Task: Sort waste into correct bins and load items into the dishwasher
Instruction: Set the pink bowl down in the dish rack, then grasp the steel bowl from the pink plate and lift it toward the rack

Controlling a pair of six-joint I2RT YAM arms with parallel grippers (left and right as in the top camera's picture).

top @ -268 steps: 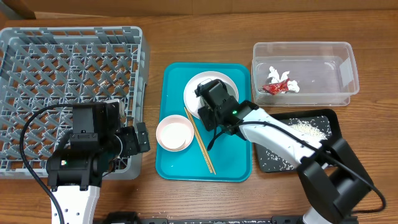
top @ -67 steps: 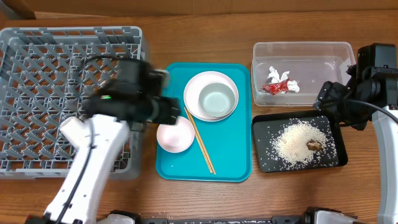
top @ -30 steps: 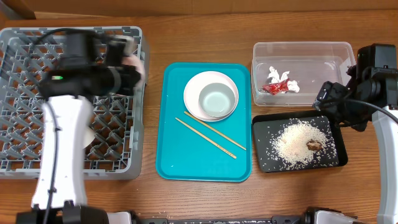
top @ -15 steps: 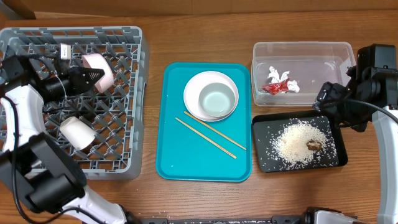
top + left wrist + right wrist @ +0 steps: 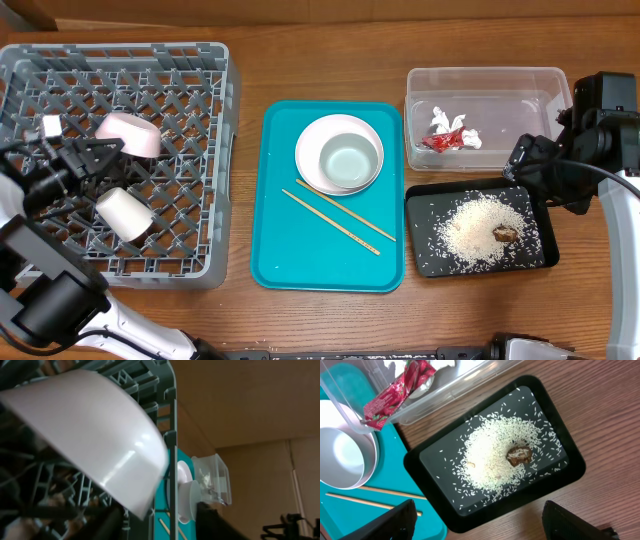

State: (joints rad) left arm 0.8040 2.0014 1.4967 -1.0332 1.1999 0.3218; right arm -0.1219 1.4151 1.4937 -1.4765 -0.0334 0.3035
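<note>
The pale pink bowl point(image 5: 128, 135) lies upside down in the grey dishwasher rack point(image 5: 200, 90). My left gripper point(image 5: 98, 153) is just beside it, open. In the left wrist view the pink bowl point(image 5: 90, 435) fills the upper left of the frame, and its rim hangs free between the parted fingers point(image 5: 112, 525). The white plate point(image 5: 312, 140) holds the grey-green bowl point(image 5: 348, 160), with the chopsticks point(image 5: 338, 215) below. A clear tub point(image 5: 540, 85) holds the red wrapper point(image 5: 448, 138). Rice point(image 5: 495, 455) and a brown scrap point(image 5: 519, 454) lie in the black tray point(image 5: 420, 462). My right gripper point(image 5: 485, 520) is open above it.
A white cup point(image 5: 123, 212) lies on its side in the rack near the pink bowl. The teal tray point(image 5: 290, 265) sits between the rack and the two bins. My right arm point(image 5: 600, 120) stands at the table's right edge.
My left gripper carried the pink bowl leftward and down into the rack, then opened off it. The right arm has moved up and to the right.
</note>
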